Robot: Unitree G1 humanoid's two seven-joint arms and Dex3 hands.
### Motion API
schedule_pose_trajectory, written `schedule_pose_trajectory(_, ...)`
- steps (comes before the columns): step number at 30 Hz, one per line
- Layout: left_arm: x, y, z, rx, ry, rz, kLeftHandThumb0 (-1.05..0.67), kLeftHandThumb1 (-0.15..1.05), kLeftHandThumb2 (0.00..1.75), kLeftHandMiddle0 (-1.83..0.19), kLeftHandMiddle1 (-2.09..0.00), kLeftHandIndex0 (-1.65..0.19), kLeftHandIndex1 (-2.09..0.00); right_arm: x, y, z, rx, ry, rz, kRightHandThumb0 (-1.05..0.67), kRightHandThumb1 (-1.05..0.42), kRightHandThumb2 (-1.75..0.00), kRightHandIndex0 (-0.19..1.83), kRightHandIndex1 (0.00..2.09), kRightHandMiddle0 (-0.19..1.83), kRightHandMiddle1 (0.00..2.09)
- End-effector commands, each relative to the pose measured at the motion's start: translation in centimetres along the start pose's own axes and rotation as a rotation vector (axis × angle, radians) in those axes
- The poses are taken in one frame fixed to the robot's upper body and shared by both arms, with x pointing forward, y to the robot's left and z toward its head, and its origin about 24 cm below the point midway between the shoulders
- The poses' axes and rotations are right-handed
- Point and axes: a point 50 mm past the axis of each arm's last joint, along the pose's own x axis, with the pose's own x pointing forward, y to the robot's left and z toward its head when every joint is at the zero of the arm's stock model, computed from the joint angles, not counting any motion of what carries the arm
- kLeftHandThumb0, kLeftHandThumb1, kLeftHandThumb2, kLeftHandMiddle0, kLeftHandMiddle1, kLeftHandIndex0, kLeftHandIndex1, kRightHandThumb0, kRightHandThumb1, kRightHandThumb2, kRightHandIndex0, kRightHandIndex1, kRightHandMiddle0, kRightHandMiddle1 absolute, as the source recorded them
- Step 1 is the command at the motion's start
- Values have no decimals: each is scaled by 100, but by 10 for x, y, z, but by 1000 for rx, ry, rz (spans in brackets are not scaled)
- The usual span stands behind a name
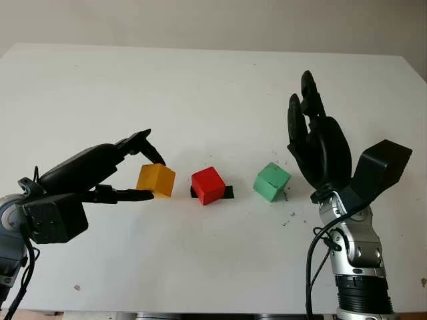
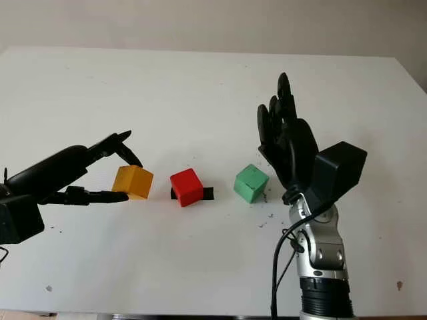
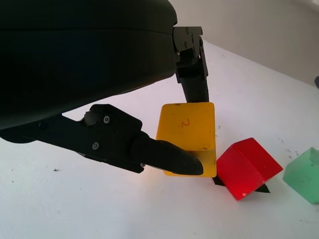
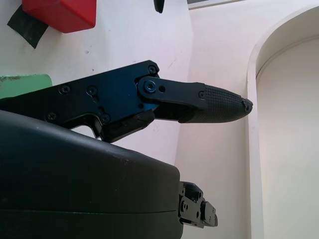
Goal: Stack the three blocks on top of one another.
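Three blocks are in a row near the middle of the white table (image 1: 200, 87): a yellow block (image 1: 155, 181) held just above it on the left, a red block (image 1: 207, 185) in the middle and a green block (image 1: 271, 181) on the right. My left hand (image 1: 153, 178) is shut on the yellow block, one finger on its far side and another on its near side. The left wrist view shows the same pinch on the yellow block (image 3: 187, 129), with the red block (image 3: 246, 167) just beside it. My right hand (image 1: 303, 100) is open and raised upright, just right of the green block.
A strip of black tape (image 1: 229, 193) lies under the red block. Small dark specks dot the table near the green block. The table's front edge runs close under both forearms.
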Motion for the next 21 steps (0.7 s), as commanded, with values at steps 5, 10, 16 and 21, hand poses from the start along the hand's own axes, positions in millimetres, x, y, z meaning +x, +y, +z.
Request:
schedule_pose_trajectory(5,0,14,10,8,-41,53,-37,105,23,2,-6,8,-166,1,0,2,-1,-3,-2,-73,-105,-52,-19,0,-19,0)
schedule_pose_trajectory(10,4,26,21,-1,-59,63,-35,105,23,1,-6,7,-164,2,0,2,-6,-9,5,-73,-105,-53,-19,0,-19,0)
schedule_pose_trajectory(16,21,45,39,157,-105,6,-32,105,22,-1,-6,1,-157,4,-1,2,-8,-9,3,-72,-105,-53,-19,0,-19,0)
schedule_pose_trajectory(21,39,58,55,268,-171,-46,-33,105,17,-3,-6,-6,-156,5,1,3,-15,-12,7,-73,-105,-52,-19,0,-19,0)
